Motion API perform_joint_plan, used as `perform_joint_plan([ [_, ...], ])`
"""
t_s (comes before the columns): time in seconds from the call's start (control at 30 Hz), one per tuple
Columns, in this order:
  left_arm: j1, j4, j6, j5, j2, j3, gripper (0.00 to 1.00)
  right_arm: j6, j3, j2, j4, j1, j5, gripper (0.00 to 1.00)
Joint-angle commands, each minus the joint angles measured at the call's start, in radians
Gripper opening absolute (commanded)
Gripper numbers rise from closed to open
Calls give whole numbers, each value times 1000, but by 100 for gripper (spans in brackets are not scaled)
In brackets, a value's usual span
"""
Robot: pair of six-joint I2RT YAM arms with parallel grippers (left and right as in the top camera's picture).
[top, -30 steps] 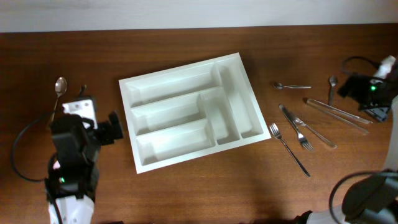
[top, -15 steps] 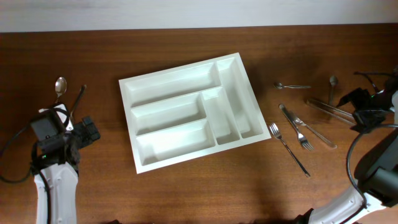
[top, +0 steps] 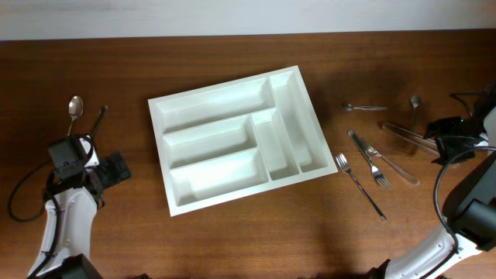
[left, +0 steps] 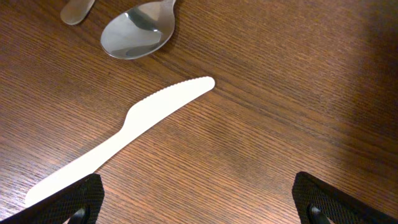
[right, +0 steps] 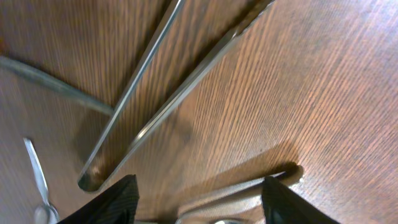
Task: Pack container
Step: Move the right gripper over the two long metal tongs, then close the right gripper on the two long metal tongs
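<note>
Table (top: 232, 240) is showing brown wood grain under a satin finish. Tray (top: 209, 139) is reading as smooth white plastic, faintly glossy. Knife (left: 130, 134) is looking like matt white plastic. Spoon (left: 137, 31) and tongs (right: 144, 62) are gleaming as polished metal. Left gripper (left: 199, 202) is showing black, finely knurled faces.

WOODEN TABLE, SEEN FROM ABOVE: A dark wood-grain table (top: 232, 240) carries a white cutlery tray (top: 209, 142), set at a slant near the middle, all five compartments bare. To its right lie three forks, close together. Beyond them are a small spoon (top: 363, 107), another spoon (top: 415, 103) and long tongs (top: 407, 136). Far left lies a metal spoon (top: 74, 106). A close view shows a white plastic knife (left: 124, 134) flat on the wood.
</note>
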Motion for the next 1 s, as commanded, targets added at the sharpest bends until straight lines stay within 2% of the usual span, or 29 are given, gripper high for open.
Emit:
perform_joint_plan([
  [0.0,5,-2,13,-3,8,18,99,69,1,16,13,1,60,60],
  [0.37,5,-2,13,-3,8,18,99,164,-56,17,80,1,87,50],
  [0.97,5,-2,13,-3,8,18,99,245,-77,128,146,0,79,50],
])
